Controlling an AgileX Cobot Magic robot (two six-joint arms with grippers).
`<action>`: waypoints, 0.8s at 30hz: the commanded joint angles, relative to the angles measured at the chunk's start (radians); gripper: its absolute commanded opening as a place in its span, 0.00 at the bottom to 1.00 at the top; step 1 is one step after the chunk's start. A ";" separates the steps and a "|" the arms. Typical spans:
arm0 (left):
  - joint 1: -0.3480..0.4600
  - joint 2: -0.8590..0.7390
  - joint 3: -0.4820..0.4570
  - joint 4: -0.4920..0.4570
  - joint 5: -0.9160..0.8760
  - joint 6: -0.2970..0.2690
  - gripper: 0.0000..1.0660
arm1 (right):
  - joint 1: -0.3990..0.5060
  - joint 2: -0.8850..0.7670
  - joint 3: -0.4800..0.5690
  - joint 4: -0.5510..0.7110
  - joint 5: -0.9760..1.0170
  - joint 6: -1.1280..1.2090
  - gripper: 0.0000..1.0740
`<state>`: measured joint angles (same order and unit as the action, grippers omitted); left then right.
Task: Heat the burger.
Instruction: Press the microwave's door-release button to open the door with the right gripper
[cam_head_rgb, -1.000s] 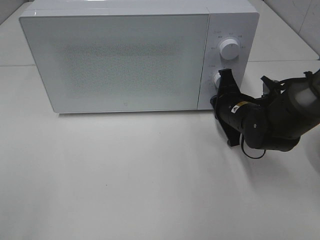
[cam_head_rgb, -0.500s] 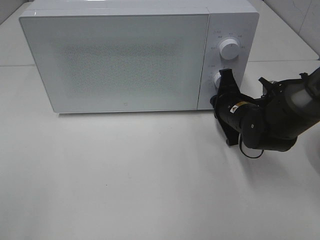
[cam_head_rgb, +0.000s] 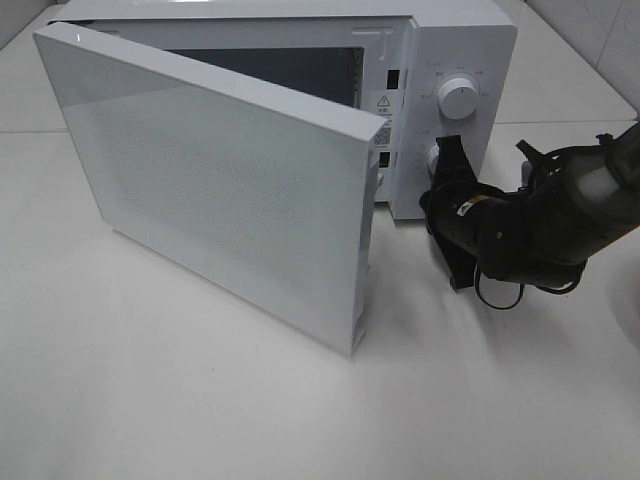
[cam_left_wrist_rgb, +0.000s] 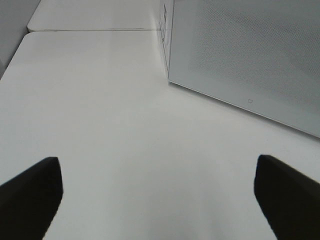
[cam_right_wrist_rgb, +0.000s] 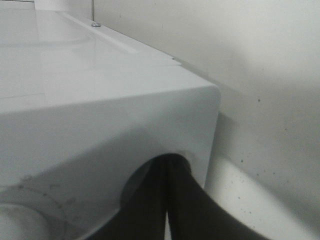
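Note:
The burger is not in view in any frame. The white microwave (cam_head_rgb: 465, 40) stands at the back of the table, and its door (cam_head_rgb: 220, 180) hangs swung out to the left, showing a dark cavity (cam_head_rgb: 290, 70). My right gripper (cam_head_rgb: 447, 152) is shut, with its tips against the control panel at the lower knob (cam_head_rgb: 434, 158). In the right wrist view its dark fingers (cam_right_wrist_rgb: 167, 165) meet against the microwave's front corner (cam_right_wrist_rgb: 200, 100). My left gripper (cam_left_wrist_rgb: 157, 167) is open and empty above bare table, with the door's outer face (cam_left_wrist_rgb: 250, 50) ahead of it.
An upper knob (cam_head_rgb: 457, 97) sits above the lower one on the panel. The open door's free edge (cam_head_rgb: 365, 240) reaches out over the white table (cam_head_rgb: 200, 400). The right arm's dark body (cam_head_rgb: 530, 235) lies to the right of the microwave.
The microwave door was closed flat in the earlier frames and has now swung open to the left. My right gripper stays at the lower knob, shifted only slightly.

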<state>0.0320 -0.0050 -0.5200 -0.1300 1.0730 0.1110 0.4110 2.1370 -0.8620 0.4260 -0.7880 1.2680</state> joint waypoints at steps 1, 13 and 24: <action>0.000 -0.014 0.002 0.004 0.002 -0.003 0.90 | -0.032 -0.007 -0.087 -0.051 -0.184 -0.020 0.00; 0.000 -0.014 0.002 0.004 0.002 -0.003 0.90 | -0.024 -0.048 -0.012 -0.076 -0.116 0.022 0.00; 0.000 -0.014 0.002 0.004 0.002 -0.003 0.90 | 0.017 -0.054 0.049 -0.077 -0.127 0.040 0.00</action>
<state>0.0320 -0.0050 -0.5200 -0.1300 1.0730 0.1110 0.4160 2.1060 -0.8130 0.3710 -0.8400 1.3040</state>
